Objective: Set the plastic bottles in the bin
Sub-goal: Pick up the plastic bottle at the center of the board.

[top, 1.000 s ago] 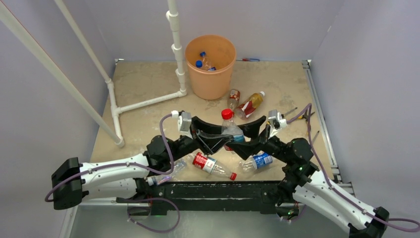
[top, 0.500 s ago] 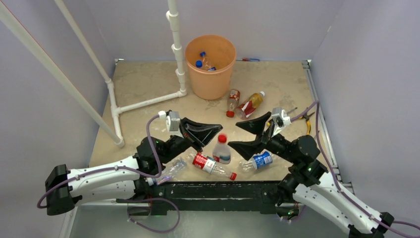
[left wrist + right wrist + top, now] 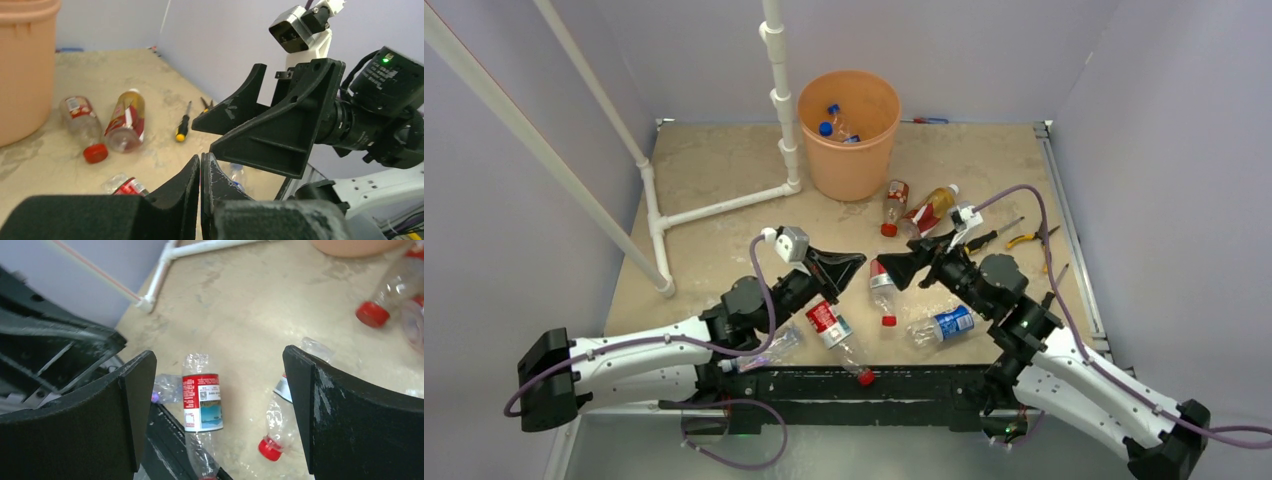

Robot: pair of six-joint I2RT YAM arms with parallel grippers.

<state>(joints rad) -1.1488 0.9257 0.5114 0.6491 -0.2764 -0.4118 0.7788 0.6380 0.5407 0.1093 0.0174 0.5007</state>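
A second ago the two arms had the small clear plastic bottle with a red cap standing upright between them in the middle of the overhead view. Now it lies flat on the tan counter, cap towards the bottom of the frame, and neither arm has hold of it. The left gripper has its fingers pressed together on nothing, just left of the fallen bottle. The right gripper is spread wide and empty, hanging over that bottle and its neighbour.

The red-labelled clear plastic bottle at lower centre has swung round as well, so it looks to have been knocked.

To my eye that attempt came to nothing, and the bottle needs a fresh grasp, now lying down. The round orange plastic bin stands at upper centre, well apart from both grippers, with two blue-capped bottles inside. Two more bottles lie just beside its base, and a blue-labelled bottle lies at lower right, so most of the job remains.
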